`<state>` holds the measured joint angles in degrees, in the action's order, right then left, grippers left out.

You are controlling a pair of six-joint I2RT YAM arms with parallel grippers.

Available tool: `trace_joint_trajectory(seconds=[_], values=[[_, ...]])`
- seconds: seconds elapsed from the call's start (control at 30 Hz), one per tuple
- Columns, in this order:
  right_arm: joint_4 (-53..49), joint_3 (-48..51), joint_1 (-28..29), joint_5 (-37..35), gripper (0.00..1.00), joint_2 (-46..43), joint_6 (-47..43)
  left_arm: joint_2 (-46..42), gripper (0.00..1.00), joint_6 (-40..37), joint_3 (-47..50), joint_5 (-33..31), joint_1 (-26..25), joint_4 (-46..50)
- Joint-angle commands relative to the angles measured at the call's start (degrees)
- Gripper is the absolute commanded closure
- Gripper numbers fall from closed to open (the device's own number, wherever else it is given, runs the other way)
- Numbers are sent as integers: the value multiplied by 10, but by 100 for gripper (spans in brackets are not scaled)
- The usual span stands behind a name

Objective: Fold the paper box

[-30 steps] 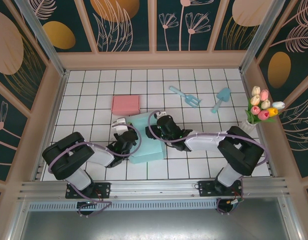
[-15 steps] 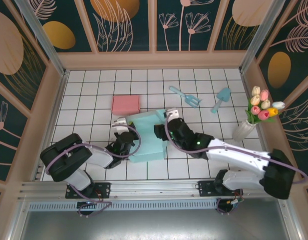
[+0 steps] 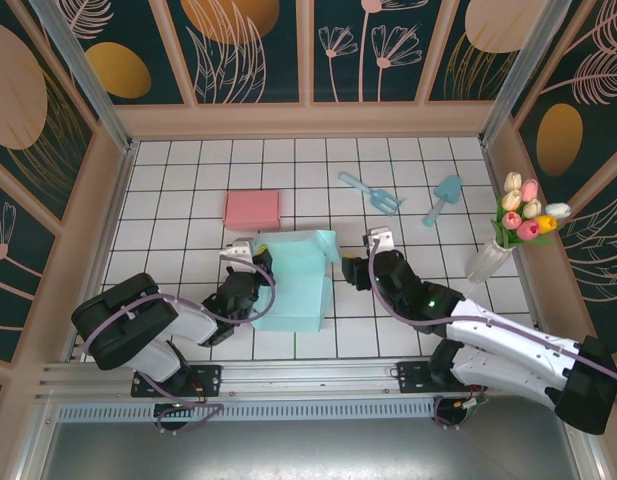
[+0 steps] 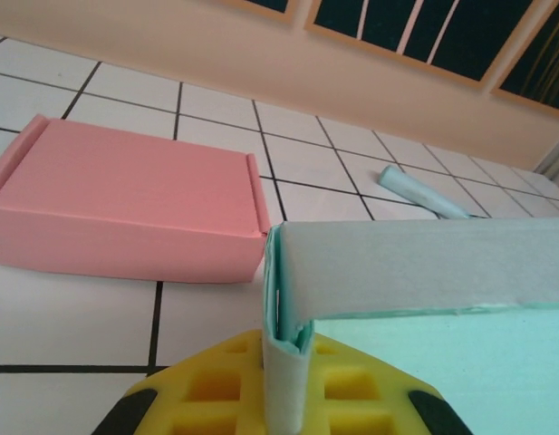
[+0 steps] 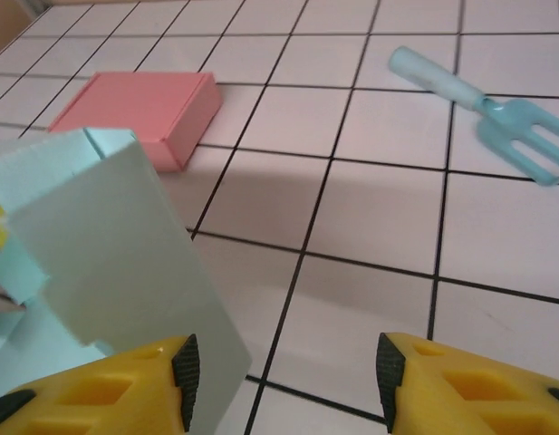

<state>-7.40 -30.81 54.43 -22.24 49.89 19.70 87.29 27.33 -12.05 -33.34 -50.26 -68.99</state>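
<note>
Where the overhead view showed my mint-green paper box (image 3: 293,285) mid-table, only its twelve-o'clock wall stood raised. Left wrist: my left gripper (image 4: 284,399) clamped its corner flap. Right wrist: my right gripper (image 5: 284,381) gaped empty at three o'clock; I judged most folds remained.

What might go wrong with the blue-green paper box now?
The left gripper pinches just a thin edge of the teal box, so the paper might slip out or crease. The right gripper is open beside the raised flap, not holding it, so the flap might flop down.
</note>
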Motion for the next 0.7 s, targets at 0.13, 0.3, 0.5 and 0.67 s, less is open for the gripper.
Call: trace_joint_trajectory(seconds=[0.13,0.3,0.5,0.67], values=[[51,11,-3,85,49,-9,-57,-7,100,-25,12,50,-2,-75],[78,12,-3,147,53,2,-67,-6,100,-25,10,58,-2,-74],[92,2,-2,159,57,34,-59,5,100,-20,5,66,-2,-76],[98,-8,6,143,59,66,-51,14,100,-15,-1,66,-2,-76]])
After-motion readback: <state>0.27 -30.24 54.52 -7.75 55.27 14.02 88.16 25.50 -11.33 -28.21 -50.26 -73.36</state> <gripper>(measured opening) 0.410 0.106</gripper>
